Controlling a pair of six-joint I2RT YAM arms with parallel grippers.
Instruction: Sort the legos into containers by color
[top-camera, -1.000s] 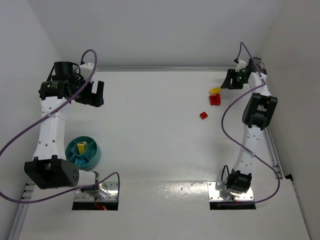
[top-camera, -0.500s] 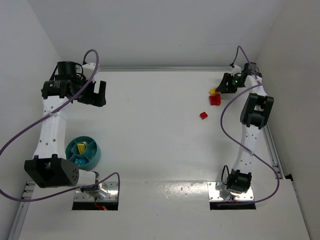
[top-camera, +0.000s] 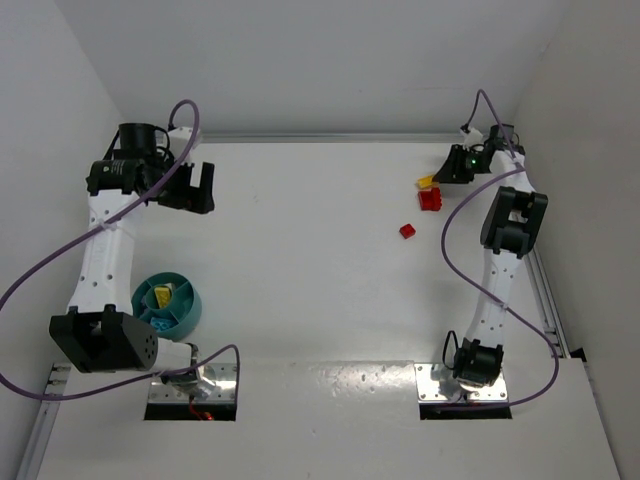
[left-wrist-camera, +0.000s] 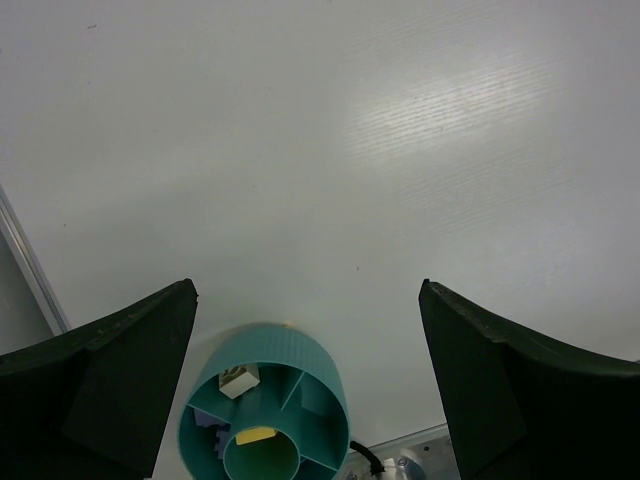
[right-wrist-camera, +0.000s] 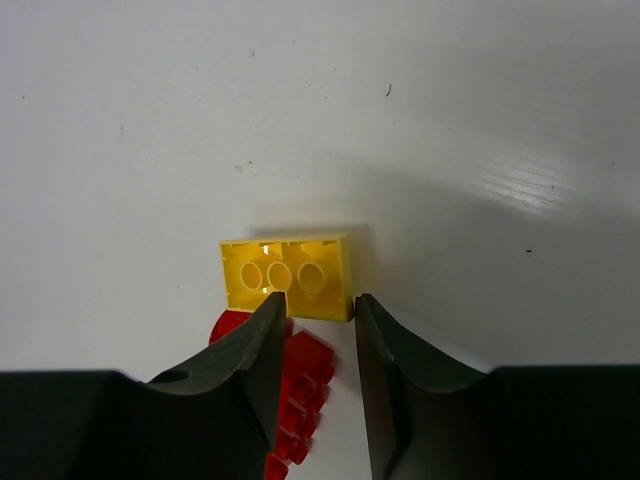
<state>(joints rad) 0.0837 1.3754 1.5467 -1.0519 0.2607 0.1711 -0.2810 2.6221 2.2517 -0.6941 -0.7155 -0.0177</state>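
A yellow lego (right-wrist-camera: 290, 272) lies hollow side up at the far right of the table, also seen from above (top-camera: 428, 181). Touching its near edge is a red lego (right-wrist-camera: 300, 385) (top-camera: 430, 198). My right gripper (right-wrist-camera: 320, 300) (top-camera: 448, 172) is low over them, its jaws narrowed but still apart. One fingertip overlaps the yellow lego's near edge and the other stands at its right corner. A second red lego (top-camera: 406, 230) lies alone nearby. My left gripper (top-camera: 190, 187) (left-wrist-camera: 305, 290) hangs wide open and empty over bare table, beyond the teal bowl (top-camera: 187, 318) (left-wrist-camera: 300, 340), whose containers hold yellow and blue legos.
Metal base plates (top-camera: 225, 378) (top-camera: 432, 382) sit at the near edge. White walls close in the table on the left, the far side and the right. A rail (top-camera: 548, 290) runs along the right edge, close behind the right arm.
My right gripper dropped down and left onto the yellow lego, and its jaws narrowed. The left arm shifted very slightly and stayed wide open.
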